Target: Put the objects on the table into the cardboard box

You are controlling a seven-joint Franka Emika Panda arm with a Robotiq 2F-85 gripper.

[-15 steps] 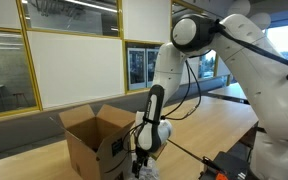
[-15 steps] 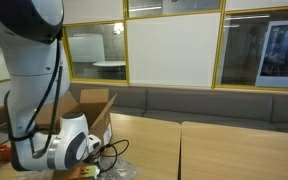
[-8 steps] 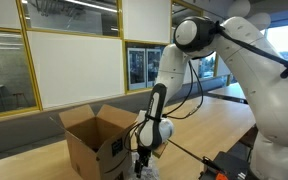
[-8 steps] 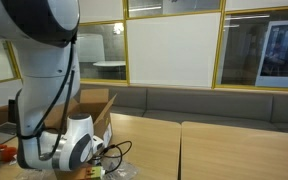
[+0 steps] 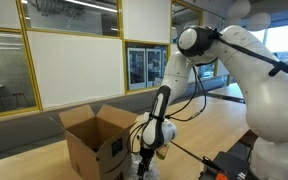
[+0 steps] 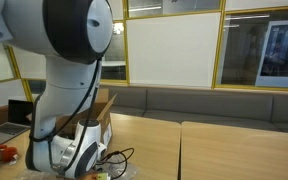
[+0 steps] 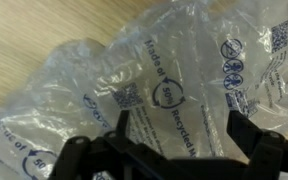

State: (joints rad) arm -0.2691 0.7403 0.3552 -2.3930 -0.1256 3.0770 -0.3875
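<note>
Wrist view: the pincer (image 7: 166,152) is spread, one dark finger at each side of the lower edge. A sheet of clear plastic air-cushion film (image 7: 164,70) with printed recycling marks lies directly below. The film rests on the light wooden surface (image 7: 24,40) and fills most of this view. Whether the fingertips touch the film cannot be told.

In an exterior view the arm reaches down just beside the open brown cardboard box (image 5: 92,140), with the pincer (image 5: 144,163) low over the surface.

Step in hand, as judged: grasp the film.

- Lower straight down until both fingers bracket a raised pillow or a seam between pillows.
- Close slowly, since the film is light and slippery and will likely squirm out of a shallow pinch.
- Take a central fold so the sheet hangs evenly.
- Lift well clear of the box flaps before moving across, because trailing film could snag a flap.
</note>
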